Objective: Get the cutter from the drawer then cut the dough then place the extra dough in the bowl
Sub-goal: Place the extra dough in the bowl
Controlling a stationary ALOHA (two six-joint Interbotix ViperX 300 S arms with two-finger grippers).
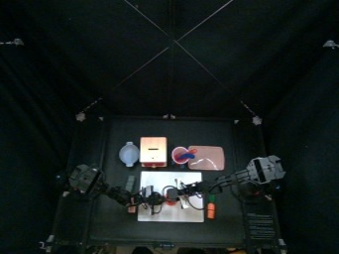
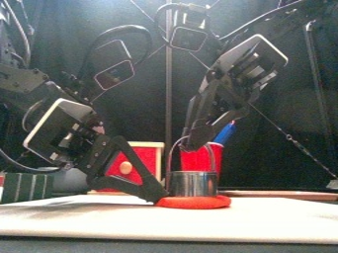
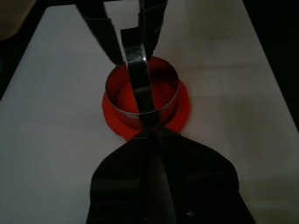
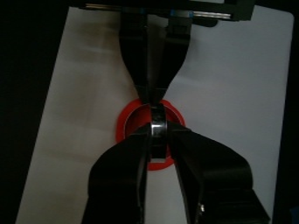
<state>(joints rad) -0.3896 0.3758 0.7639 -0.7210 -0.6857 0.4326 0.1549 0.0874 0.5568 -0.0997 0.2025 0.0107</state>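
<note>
cutter (image 2: 196, 184) sits upright on the red dough (image 2: 209, 203), mid white board (image 2: 79, 219) | right gripper (image 2: 199, 140) right above it, jaws pinched on its wire handle | left gripper (image 2: 156, 191) jaws pressed together, tips at the dough's edge just beside the cutter wall

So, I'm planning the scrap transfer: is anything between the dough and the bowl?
The cutter sits on the dough, held by the left gripper and the right gripper. The bowl stands beyond the back-left corner of the board; the left arm reaches over that side.
</note>
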